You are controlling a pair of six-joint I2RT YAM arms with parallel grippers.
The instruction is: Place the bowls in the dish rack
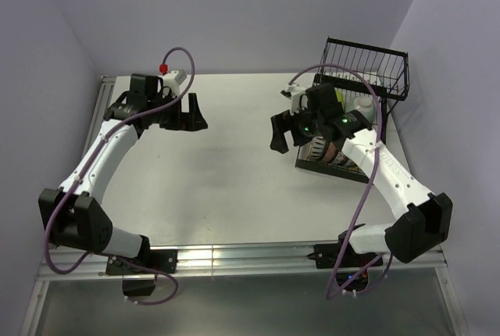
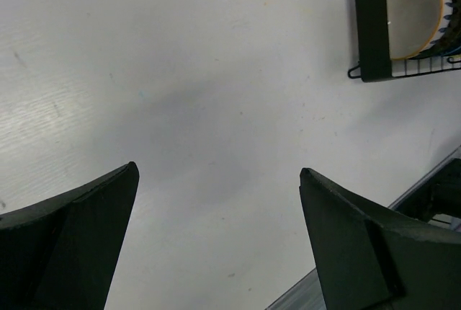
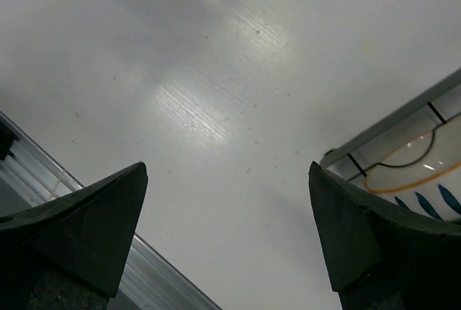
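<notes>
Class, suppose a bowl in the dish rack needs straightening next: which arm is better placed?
Right. The open right fingers hover just beside the dish rack, with a blue-and-white bowl in their wrist view; the open left fingers are across the table, well away.

The left arm [image 1: 105, 152] and right arm [image 1: 394, 176] match: white links, chunky black joint housings. A purple cable [image 1: 181, 53] loops along each. Near the left wrist sits a red cap [image 1: 164, 66]; the right wrist shows green lights [image 1: 341, 121]. The left gripper [image 2: 217, 169] and right gripper [image 3: 227, 166] have matte black fingers, wedge-shaped.
</notes>
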